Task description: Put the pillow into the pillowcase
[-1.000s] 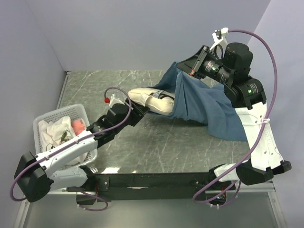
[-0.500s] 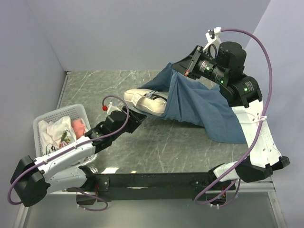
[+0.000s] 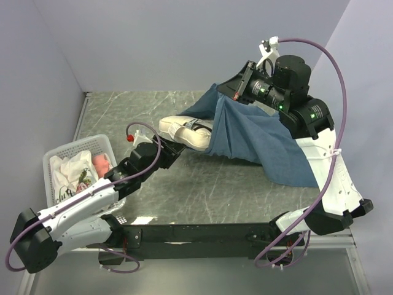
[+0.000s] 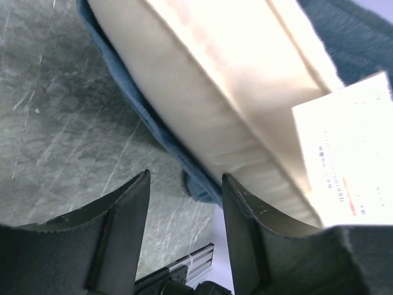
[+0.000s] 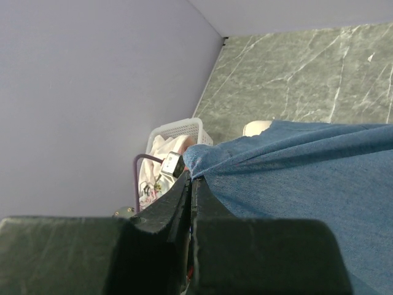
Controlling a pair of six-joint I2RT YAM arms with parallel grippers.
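The cream-white pillow (image 3: 183,130) lies mid-table, its right part inside the blue pillowcase (image 3: 258,140). My right gripper (image 3: 222,92) is shut on the pillowcase's upper opening edge and holds it raised over the pillow; the right wrist view shows the fingers pinched on the blue hem (image 5: 198,167). My left gripper (image 3: 174,152) is open and empty just at the pillow's near-left end. In the left wrist view the pillow (image 4: 233,92) with its white tag (image 4: 349,157) fills the top, blue fabric (image 4: 144,117) under it, beyond the gripper (image 4: 184,179).
A white basket (image 3: 55,157) with cloths stands at the table's left edge, beside my left arm; it also shows in the right wrist view (image 5: 178,130). Purple walls close the back and left. The pillowcase's closed end drapes toward the right arm's base.
My right gripper has moved left with the pillowcase edge, drawing the cloth further over the pillow. My left gripper has drawn back toward the near left, and the pillow shifted slightly left.
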